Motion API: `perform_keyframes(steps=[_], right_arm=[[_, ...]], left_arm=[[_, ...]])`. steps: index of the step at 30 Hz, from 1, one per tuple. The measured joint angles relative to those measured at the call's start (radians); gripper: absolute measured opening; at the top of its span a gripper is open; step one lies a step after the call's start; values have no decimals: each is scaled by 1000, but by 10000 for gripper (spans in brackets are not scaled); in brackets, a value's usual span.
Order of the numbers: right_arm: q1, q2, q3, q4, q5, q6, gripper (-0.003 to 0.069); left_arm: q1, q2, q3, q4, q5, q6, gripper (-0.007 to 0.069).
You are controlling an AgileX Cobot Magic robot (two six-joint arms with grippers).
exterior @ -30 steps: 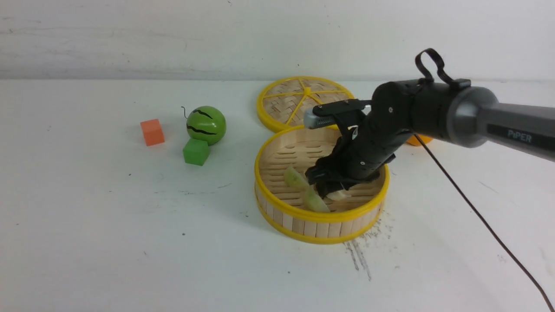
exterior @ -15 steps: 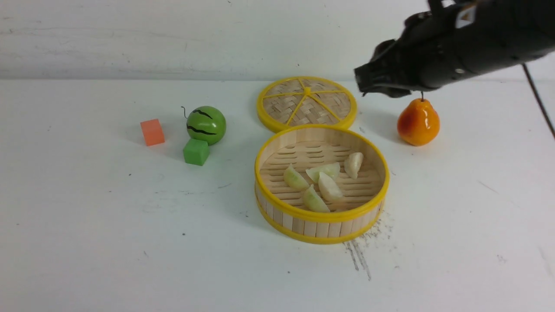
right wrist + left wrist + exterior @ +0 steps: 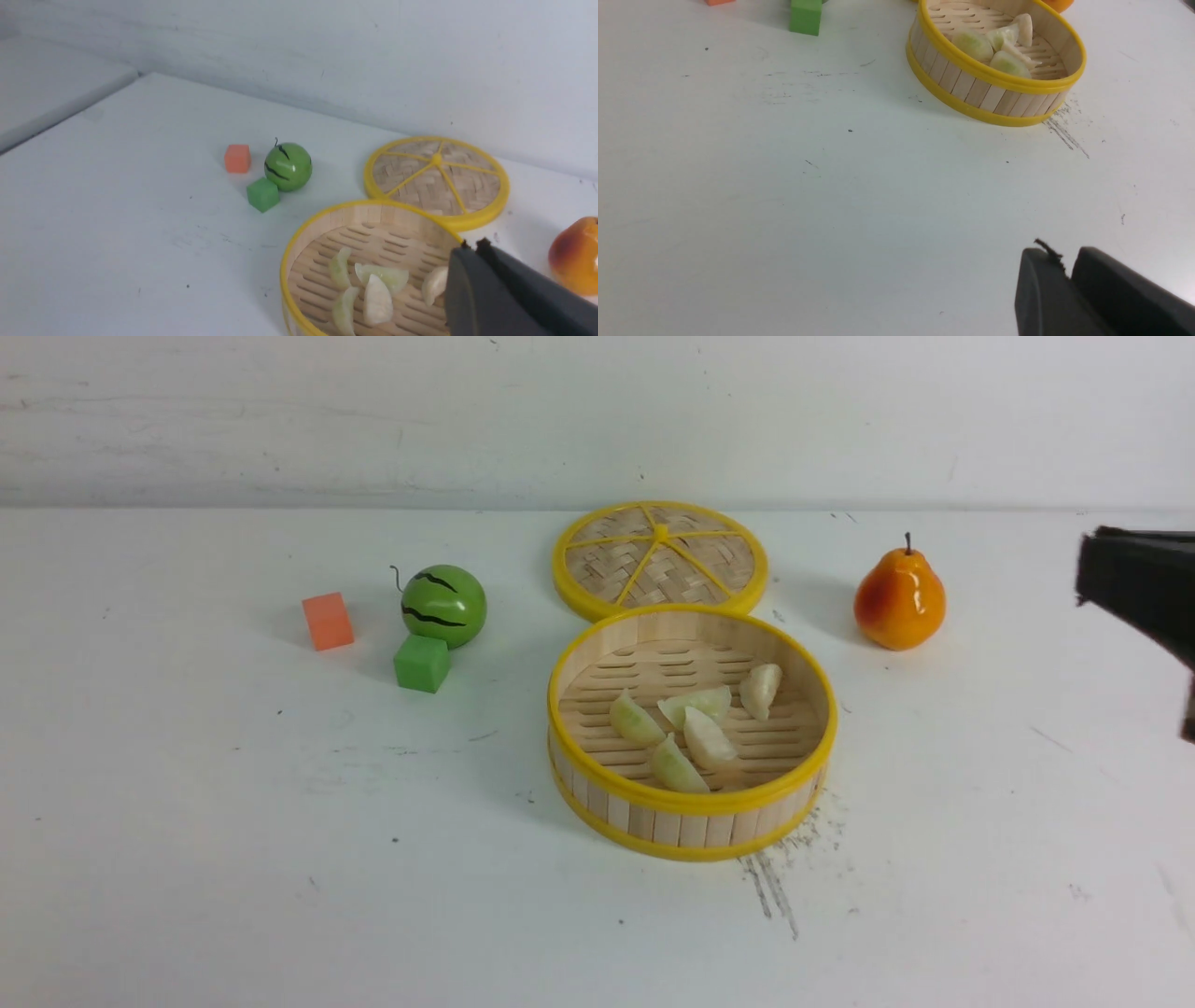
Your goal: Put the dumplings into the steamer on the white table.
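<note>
As laid: dumplings (image 3: 695, 728) w/ mixed headings

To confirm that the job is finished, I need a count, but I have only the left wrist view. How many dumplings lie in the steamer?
Observer: Five dumplings lie in the steamer; none is on the white table.
Operator: Is the right gripper above the basket?
Observer: No. The right gripper is shut and empty, off to the side where the pear stands.
Operator: Where is the lid?
Observer: The lid lies flat on the table just behind the steamer.
</note>
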State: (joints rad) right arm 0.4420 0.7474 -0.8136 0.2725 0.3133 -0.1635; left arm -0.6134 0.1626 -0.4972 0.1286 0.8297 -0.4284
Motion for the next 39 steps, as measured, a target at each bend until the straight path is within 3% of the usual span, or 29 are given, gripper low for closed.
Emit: perform_keyframes(steps=[21, 27, 33, 39], right_arm=[[0, -144, 16, -48, 36, 0, -22], [-14, -260, 212, -103, -78, 22, -22], [-152, -484, 557, -117, -225, 122, -22], [-403, -706, 778, -177, -222, 186, -22]], left_arm=[[0, 0, 0, 1, -1, 0, 109], [0, 0, 0, 1, -1, 0, 112], [0, 0, 0, 1, -1, 0, 113], [0, 0, 0, 1, -1, 0, 123]])
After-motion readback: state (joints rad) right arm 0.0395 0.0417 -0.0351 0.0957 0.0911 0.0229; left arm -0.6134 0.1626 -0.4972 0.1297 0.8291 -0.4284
